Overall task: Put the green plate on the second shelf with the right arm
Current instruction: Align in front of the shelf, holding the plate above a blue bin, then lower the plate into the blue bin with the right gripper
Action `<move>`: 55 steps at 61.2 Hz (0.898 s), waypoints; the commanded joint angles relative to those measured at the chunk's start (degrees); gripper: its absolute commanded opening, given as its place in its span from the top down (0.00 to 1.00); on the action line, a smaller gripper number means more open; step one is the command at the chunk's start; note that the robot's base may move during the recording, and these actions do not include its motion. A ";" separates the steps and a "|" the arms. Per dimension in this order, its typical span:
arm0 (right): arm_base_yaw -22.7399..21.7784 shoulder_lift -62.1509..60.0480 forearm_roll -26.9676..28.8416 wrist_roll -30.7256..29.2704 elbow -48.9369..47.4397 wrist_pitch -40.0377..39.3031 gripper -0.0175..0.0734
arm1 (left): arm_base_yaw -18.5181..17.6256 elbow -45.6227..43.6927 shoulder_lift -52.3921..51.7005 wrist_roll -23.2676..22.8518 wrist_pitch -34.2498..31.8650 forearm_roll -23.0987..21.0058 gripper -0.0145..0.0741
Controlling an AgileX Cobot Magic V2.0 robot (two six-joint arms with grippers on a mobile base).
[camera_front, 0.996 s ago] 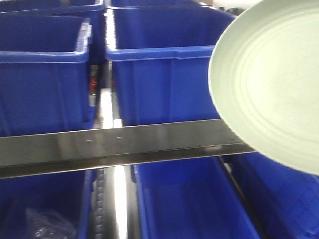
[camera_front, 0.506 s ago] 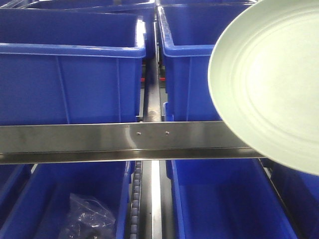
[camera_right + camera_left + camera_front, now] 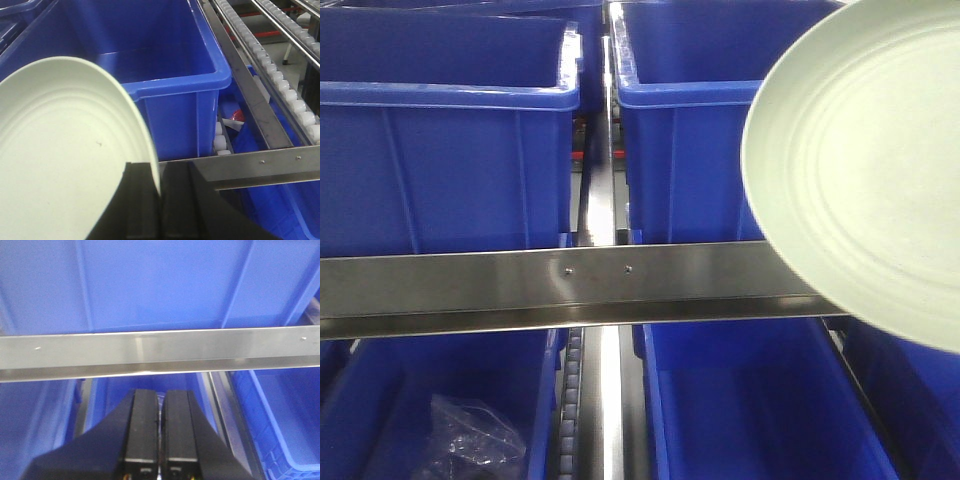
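Observation:
The green plate (image 3: 865,170) is pale sage, round, with faint rings. It hangs tilted on edge at the right of the front view, over the steel shelf rail (image 3: 570,285). In the right wrist view the plate (image 3: 65,160) fills the lower left. My right gripper (image 3: 159,172) is shut on its rim, one finger on each face. My left gripper (image 3: 159,410) is shut and empty, just below a steel rail (image 3: 160,352). Neither gripper shows in the front view.
Blue bins stand on the upper shelf (image 3: 450,130) (image 3: 690,120) and below the rail (image 3: 740,400). A clear plastic bag (image 3: 470,445) lies in the lower left bin. A roller track (image 3: 295,100) runs at the right of the right wrist view.
The front view has swung: the bins and the gap between them shifted right, then slightly back left. The plate keeps the same place in the frame.

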 commanded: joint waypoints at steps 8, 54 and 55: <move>-0.32 0.52 0.05 0.08 -1.95 -6.22 0.75 | -0.39 1.81 -1.25 0.04 -3.92 0.21 0.70; -0.32 0.52 0.05 0.08 -1.95 -6.19 0.75 | -0.39 1.81 -1.25 0.04 -3.92 0.21 0.70; -0.32 0.52 0.05 0.08 -1.95 -6.19 0.75 | -0.39 1.81 -1.25 0.04 -3.92 0.21 0.70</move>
